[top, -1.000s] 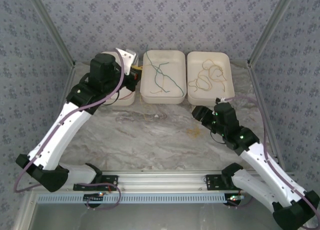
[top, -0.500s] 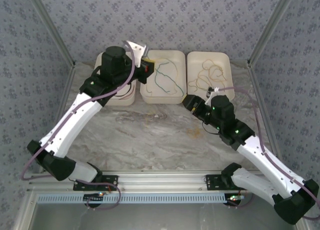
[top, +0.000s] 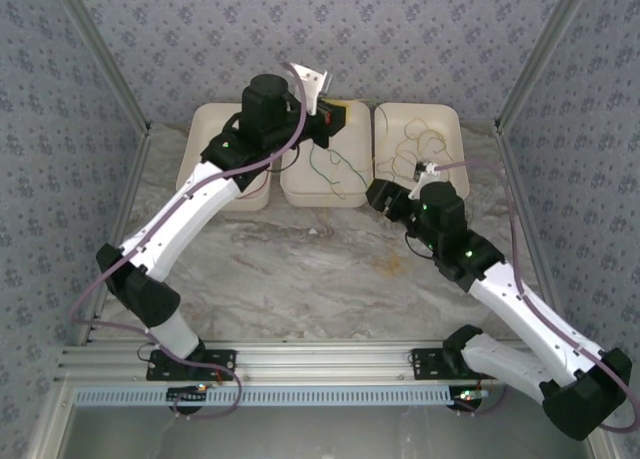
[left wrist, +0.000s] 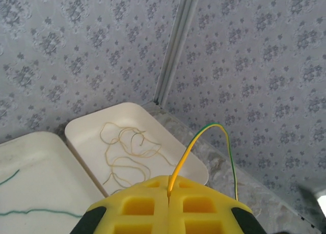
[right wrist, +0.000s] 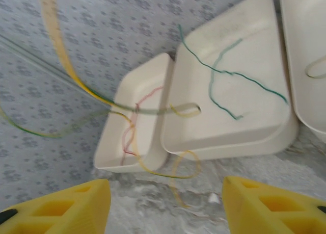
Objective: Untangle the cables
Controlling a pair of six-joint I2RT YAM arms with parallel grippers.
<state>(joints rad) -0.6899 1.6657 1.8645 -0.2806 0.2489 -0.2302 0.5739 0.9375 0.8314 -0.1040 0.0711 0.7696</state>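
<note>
Pads (left wrist: 137, 208) of the left claw (left wrist: 168, 185) are pinched together on a yellow-green cable (left wrist: 191, 145), held high above the middle tray (right wrist: 244, 127). From the pinch the strand arcs up and falls away. In the right wrist view it hangs in slack loops that cross in front of the red cable (right wrist: 127, 134) in the left tray (right wrist: 117, 157) and trail past the tray fronts toward the counter (top: 300, 269). Whether it touches the red one I cannot tell. The right claw (right wrist: 165, 206) is rising near the front of the middle and right trays, jaws partly apart and holding nothing. Green cables (right wrist: 224, 73) lie in the middle tray and yellow cables (left wrist: 127, 150) in the right tray (left wrist: 91, 132), apart from the lifted strand. The grip is on a very thin wire, so a tug could pull it out of the pads. A loop could catch on a tray rim or hook the red cable and drag it out. If the right claw shuts across two runs of a loop, pulling would likely tighten the snarl rather than free it.
</note>
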